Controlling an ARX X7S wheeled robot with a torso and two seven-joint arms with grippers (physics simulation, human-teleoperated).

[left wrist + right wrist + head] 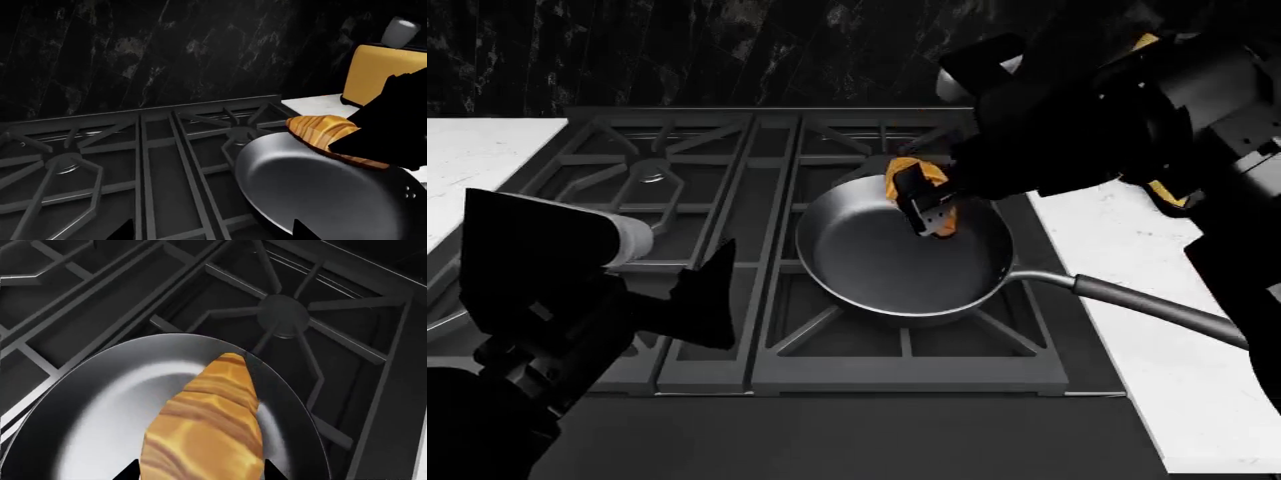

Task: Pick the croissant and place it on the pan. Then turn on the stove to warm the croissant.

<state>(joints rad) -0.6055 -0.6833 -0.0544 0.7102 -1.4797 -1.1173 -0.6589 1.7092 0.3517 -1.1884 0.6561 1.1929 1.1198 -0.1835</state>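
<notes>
The croissant (203,425), golden-brown and ridged, sits between my right gripper's (200,475) fingertips, which are shut on it. In the head view the right gripper (928,212) holds the croissant (905,178) over the far right part of the round grey pan (868,260). I cannot tell whether it touches the pan. The pan stands on the stove's (694,180) front right grate, its handle (1154,308) pointing right. In the left wrist view the croissant (323,131) shows at the pan's (320,192) rim. My left gripper (213,232) is open and empty over the stove's left front (687,300).
White counter lies left (481,150) and right (1148,390) of the stove. A yellow-sided toaster (383,70) stands on the right counter behind the pan. A dark marble wall (167,45) runs behind the stove. The stove's knobs are out of view.
</notes>
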